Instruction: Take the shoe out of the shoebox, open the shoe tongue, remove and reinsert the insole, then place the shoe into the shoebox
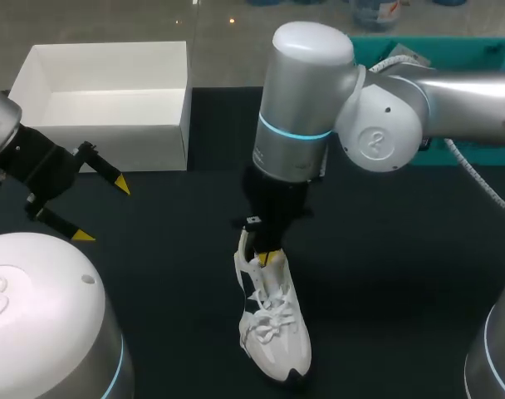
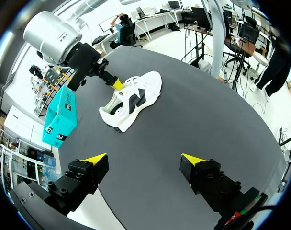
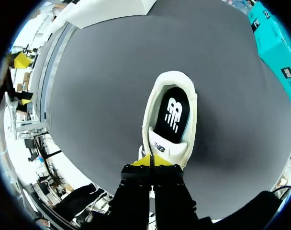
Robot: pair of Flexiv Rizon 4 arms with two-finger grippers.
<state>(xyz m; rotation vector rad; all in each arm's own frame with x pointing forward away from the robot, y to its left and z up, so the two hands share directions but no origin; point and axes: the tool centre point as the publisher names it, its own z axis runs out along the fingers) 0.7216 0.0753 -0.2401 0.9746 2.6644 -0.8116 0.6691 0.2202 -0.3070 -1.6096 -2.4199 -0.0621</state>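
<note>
Just short of table centre, toward 6 o'clock in the head view: white shoe [image 1: 273,332], out of the box and resting on the black table [image 1: 385,274]. Long axis roughly 12 to 6, toe at the 6 o'clock end, collar end at 12 and partly hidden under the right wrist. Black insole [image 3: 173,115] seated inside, plain through the opening from the right wrist view. Tongue [image 3: 167,147] just ahead of the right gripper [image 1: 267,259], upper edge caught between yellow tips pressed together on it, as far as can be judged. Right arm entering from 3 o'clock, wrist pointing almost straight down. Left gripper [image 1: 101,210] well apart at about 10 o'clock from the shoe, fingers spread wide, holding nothing, aimed across the table at the shoe's side. White shoebox [image 1: 111,145] farther out at 11 o'clock, open-topped; teal box [image 1: 452,50] at 1 o'clock by the far edge. Judged step: opening the tongue, insole not yet out. Key relation for the next move: insole directly ahead of the right fingers along the shoe's axis, right arm far nearer than left.
</note>
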